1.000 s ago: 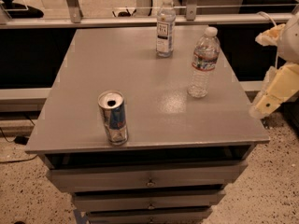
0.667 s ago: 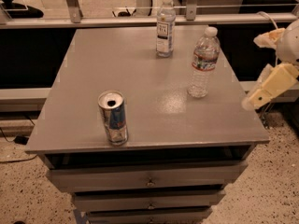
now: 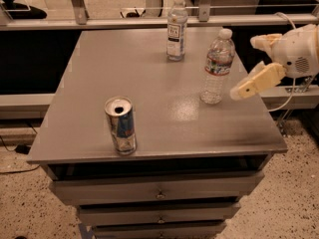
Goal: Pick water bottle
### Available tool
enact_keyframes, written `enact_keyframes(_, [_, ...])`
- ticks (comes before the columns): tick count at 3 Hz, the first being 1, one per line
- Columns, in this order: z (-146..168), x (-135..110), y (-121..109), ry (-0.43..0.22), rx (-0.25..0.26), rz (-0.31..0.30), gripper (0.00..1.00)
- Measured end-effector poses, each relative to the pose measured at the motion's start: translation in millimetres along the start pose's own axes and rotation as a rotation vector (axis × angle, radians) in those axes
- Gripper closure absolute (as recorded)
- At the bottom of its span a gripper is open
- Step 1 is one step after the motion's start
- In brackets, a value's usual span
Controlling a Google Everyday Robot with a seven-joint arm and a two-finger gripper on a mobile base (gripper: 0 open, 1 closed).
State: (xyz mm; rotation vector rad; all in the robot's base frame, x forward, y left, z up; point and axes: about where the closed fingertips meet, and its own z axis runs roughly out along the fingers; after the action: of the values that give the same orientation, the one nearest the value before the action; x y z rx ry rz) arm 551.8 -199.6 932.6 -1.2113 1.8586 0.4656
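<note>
Upright on the right half of the grey cabinet top (image 3: 149, 78), the water bottle (image 3: 217, 66) stands with its white cap up and its narrow red-and-blue band just below the shoulder. It is ribbed, clear and taller than the can. Nothing touches it.

Just to its right, off the right edge of the top, hangs the gripper (image 3: 244, 66). Its two cream fingers are spread wide with nothing between them: the lower finger (image 3: 256, 81) reaches toward the bottle's lower half and ends near it without touching, and the upper one sits farther back, at about cap height.

The step in hand looks like the approach; no grasp has been made. The next move would call for bringing the spread fingers leftward so that they straddle the bottle's body, then closing gently, since thin crinkly plastic will likely give under pressure and a light bottle tips easily if one finger nudges it first.

Farther back and to the left stands a smooth clear bottle (image 3: 177, 28) with a tall white-and-black label, well apart from the target. Near the front left, a blue-silver drink can (image 3: 120, 125) stands upright, its top opened. Below the top, drawers (image 3: 159, 190) face the viewer.
</note>
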Motion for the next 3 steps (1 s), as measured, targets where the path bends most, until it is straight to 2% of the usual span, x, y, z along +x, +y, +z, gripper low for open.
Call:
enact_keyframes(2, [47, -19, -13, -0.234, -0.029, 0.075, 0.00])
enact_keyframes(3, [65, -24, -14, -0.312, -0.044, 0.125, 0.21])
